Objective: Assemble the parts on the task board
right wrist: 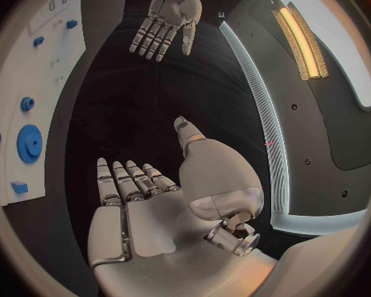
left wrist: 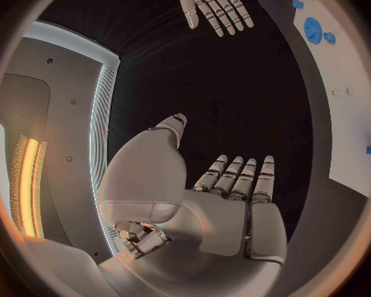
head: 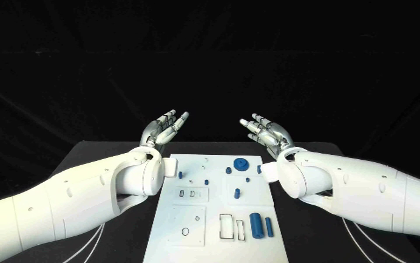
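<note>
Both hands hang above the board's far end — left hand and right hand spread wide, holding nothing. Blue parts lie on the board.

black backdrop, black table

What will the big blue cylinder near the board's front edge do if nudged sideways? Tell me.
The big blue cylinder lies on its side on the task board, so it would probably roll. It looks rigid and smooth, so possibly slippery. Both the left hand and the right hand are open, away from it.
</note>
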Motion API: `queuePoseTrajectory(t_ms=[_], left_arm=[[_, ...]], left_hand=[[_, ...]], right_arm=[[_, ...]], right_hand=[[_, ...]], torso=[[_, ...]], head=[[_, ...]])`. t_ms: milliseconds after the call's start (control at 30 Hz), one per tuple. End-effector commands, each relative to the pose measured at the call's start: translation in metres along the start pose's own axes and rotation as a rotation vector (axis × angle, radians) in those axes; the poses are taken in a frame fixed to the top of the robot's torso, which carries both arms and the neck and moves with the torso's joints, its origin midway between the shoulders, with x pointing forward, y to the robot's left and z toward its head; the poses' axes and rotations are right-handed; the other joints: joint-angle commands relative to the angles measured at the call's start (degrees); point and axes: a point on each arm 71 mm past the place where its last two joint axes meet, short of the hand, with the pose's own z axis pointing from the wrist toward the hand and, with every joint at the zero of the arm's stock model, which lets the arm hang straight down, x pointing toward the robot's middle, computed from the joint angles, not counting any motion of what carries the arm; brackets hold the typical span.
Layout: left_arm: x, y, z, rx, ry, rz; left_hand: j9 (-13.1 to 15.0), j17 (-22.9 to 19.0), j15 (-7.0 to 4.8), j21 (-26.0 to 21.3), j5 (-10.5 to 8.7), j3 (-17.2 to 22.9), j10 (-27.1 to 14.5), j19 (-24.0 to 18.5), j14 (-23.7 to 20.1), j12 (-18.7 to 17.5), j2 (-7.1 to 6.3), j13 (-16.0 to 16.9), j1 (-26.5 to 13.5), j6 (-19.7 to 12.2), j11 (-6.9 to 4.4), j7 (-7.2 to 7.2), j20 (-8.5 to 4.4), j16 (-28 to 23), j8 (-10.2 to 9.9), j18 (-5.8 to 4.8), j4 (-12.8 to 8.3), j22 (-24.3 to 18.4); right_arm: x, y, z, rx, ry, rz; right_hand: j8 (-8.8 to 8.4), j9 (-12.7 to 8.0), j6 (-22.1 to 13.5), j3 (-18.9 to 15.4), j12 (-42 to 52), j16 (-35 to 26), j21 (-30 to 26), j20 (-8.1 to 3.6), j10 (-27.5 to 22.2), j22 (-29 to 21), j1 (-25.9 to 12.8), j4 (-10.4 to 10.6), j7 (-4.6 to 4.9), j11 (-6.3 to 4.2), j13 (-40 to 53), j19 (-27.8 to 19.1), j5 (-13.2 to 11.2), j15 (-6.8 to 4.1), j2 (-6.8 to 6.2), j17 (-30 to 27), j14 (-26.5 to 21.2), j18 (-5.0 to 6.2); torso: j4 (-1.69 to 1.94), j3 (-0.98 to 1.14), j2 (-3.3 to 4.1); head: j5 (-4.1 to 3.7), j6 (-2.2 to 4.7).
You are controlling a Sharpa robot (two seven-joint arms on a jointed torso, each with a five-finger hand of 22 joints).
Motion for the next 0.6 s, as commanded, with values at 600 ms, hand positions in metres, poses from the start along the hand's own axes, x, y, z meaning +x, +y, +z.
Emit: queuePoseTrajectory(t_ms=[600], left_arm=[[-0.007,-0.015,-0.016,0.047,0.067,-0.029]], left_hand=[[1.1,1.3,1.63,2.7,0.61,1.8,15.4,6.3,14.0,1.6,1.73,1.2,6.3,12.4,4.00,8.22,0.80,2.2,1.9,1.29,0.5,1.3]], right_arm=[[-0.011,0.027,0.006,-0.196,0.211,-0.480]], right_hand=[[6.24,2.7,41.2,7.6,5.6,7.4,16.0,-0.85,46.7,6.2,13.3,-12.0,6.73,-3.35,2.4,34.5,-1.2,-4.97,-1.07,2.6,49.7,7.98]], torso=[[-0.44,0.05,1.43]], head=[[-0.34,-1.13]])
